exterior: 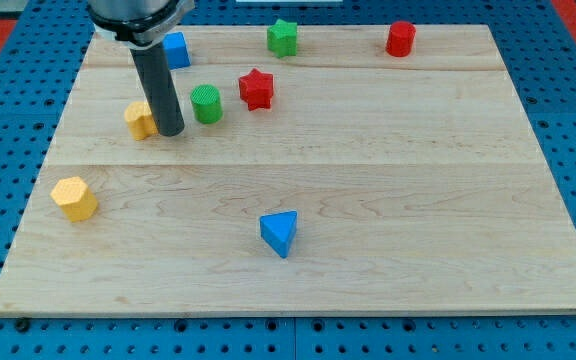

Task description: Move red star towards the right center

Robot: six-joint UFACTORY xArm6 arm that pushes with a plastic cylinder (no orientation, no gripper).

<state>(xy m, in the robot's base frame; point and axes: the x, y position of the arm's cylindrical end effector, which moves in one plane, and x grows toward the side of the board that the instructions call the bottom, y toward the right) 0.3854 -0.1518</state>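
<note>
The step in hand looks like the approach: my tip (170, 131) rests on the counter (368, 200) in the upper left, between a yellow block (140, 119) that it touches or nearly touches and a green cylinder (206, 104), and it is not yet against the red star (256, 88). The arm carries no claw, only the bare rod, so nothing is grasped. The red star lies beyond the green cylinder, toward the view's right and slightly above my tip, so the next move probably calls for rounding the cylinder to the star's left side and pushing it right and downward toward the right centre.
</note>
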